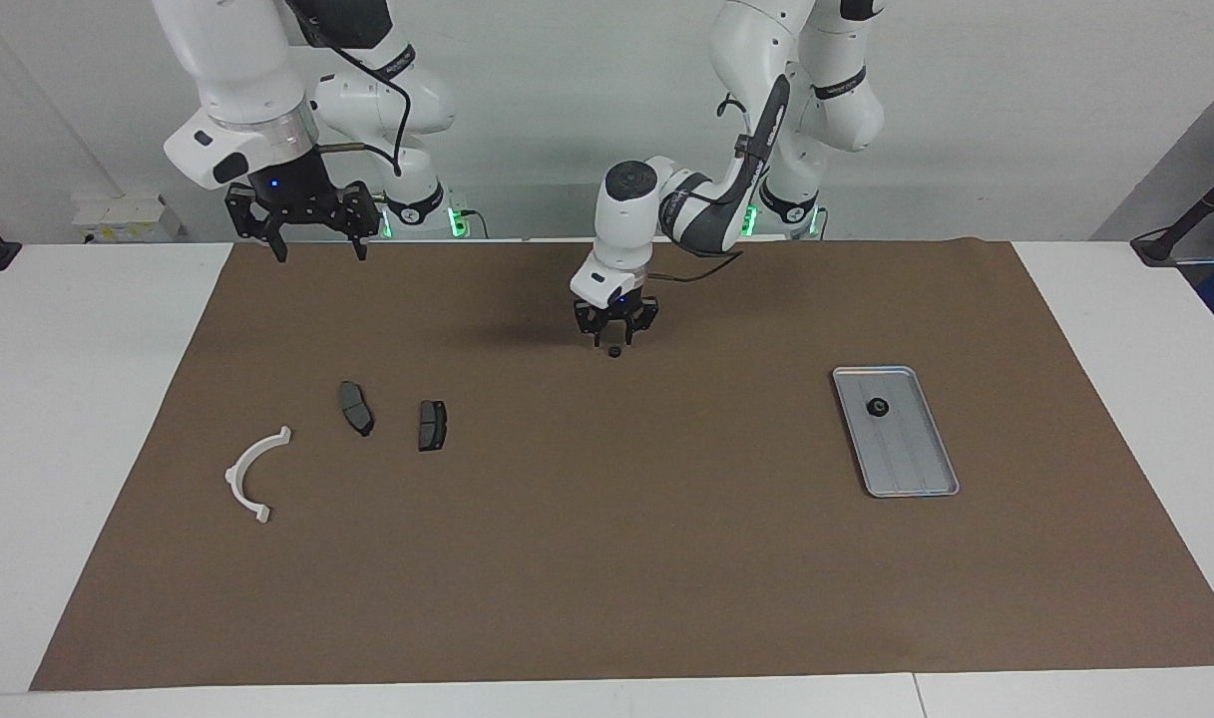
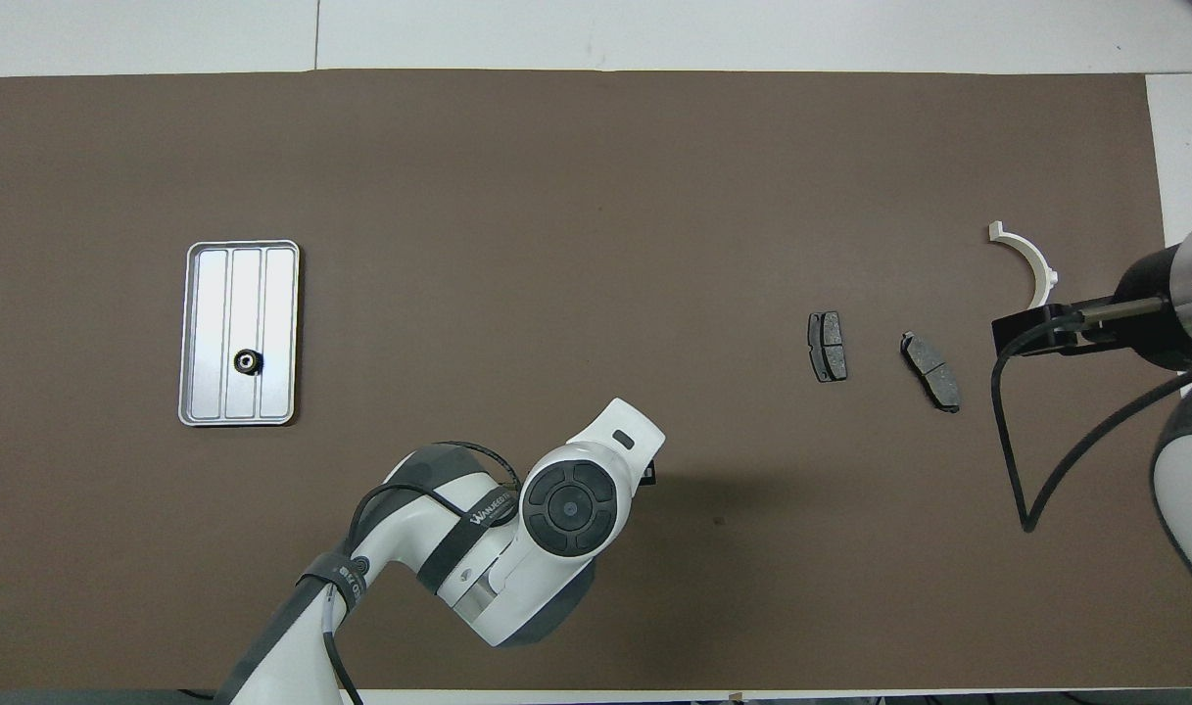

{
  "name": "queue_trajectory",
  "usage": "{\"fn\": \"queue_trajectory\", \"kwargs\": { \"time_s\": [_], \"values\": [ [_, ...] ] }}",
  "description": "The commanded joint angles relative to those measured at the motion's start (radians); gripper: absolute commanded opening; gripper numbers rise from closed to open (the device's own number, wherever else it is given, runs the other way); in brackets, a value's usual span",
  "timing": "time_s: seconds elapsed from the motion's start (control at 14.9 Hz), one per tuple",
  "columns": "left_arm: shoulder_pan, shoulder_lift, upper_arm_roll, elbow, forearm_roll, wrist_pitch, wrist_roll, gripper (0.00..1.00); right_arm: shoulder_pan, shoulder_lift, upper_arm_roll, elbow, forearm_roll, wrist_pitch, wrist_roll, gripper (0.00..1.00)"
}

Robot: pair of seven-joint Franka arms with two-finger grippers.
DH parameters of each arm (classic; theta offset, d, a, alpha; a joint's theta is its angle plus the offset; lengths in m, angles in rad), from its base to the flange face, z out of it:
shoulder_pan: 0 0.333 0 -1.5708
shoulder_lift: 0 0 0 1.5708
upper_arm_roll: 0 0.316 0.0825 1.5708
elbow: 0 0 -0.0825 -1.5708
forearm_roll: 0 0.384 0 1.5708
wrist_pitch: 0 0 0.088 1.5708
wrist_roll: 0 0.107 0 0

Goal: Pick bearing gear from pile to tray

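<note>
One bearing gear (image 1: 878,407) already sits in the tray (image 1: 921,486), on the part of it nearer the robots, so we read the task as partly done. One more small black round piece (image 1: 614,352) lies on the brown mat (image 1: 607,558), and we take it as the next pick.

Left gripper (image 1: 614,337) hangs low, directly over that piece, fingertips just above and to either side of it. Fingers look parted around it, not clamped yet, so we call the grasp not made. In the overhead view the left arm's wrist hides the piece entirely, so we rely on the facing view for contact.

Relative to the left gripper, the tray lies well apart, toward the left arm's end of the table.

Right gripper (image 1: 312,214) waits, raised over the mat edge near its base, fingers spread, holding nothing. Below it and well apart lie two dark grey plates (image 1: 356,407) (image 1: 432,425) and the white half-ring bracket (image 1: 255,477); those stay put as we judge it.

Left to do: close on the piece, lift, carry to the tray, release.
</note>
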Motion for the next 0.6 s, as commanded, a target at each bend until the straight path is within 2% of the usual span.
{"fn": "queue_trajectory", "kwargs": {
  "time_s": [0.0, 0.4, 0.54],
  "values": [
    [-0.021, 0.005, 0.017, -0.015, -0.016, 0.026, -0.007, 0.55, 0.001, 0.016, -0.013, 0.024, 0.075, 0.013, -0.025, 1.00],
    [-0.030, 0.026, 0.017, -0.015, -0.016, 0.052, -0.010, 0.54, -0.002, 0.009, -0.014, 0.004, 0.082, 0.033, -0.028, 1.00],
    [-0.030, 0.026, 0.017, -0.015, -0.016, 0.052, -0.010, 0.49, 0.000, 0.004, -0.014, -0.003, 0.082, 0.030, -0.028, 1.00]
  ]
}}
